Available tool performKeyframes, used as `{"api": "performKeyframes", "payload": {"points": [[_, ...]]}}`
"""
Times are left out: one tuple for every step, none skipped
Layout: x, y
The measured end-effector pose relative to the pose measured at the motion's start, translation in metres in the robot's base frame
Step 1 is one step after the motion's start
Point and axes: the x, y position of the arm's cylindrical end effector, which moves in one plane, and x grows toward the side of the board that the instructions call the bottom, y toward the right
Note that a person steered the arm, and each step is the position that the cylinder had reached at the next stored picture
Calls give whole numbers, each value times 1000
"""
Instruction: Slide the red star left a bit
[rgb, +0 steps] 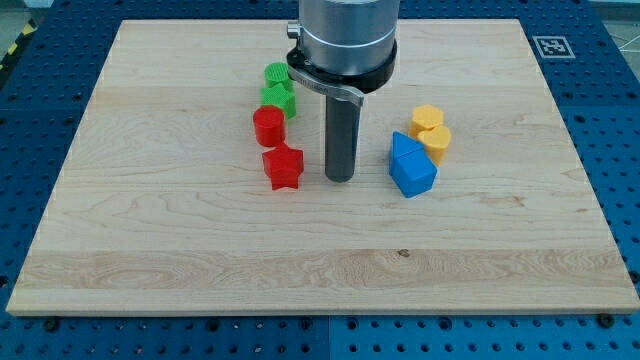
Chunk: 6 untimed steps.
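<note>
The red star (283, 167) lies on the wooden board (180, 230) a little left of centre. My tip (340, 179) rests on the board just to the star's right, with a small gap between them. A red cylinder (268, 126) stands just above the star towards the view's top, close to it.
Two green blocks (279, 88) sit above the red cylinder. Two blue blocks (411, 165) lie right of my tip, with two yellow blocks (431, 129) at their upper right. The arm's grey body (345, 40) hangs over the board's top centre.
</note>
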Motion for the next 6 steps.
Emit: {"api": "performKeyframes", "payload": {"points": [[-7,-26],[-7,-27],[-7,-27],[-9,-43],[-9,-43],[21,-39]]}}
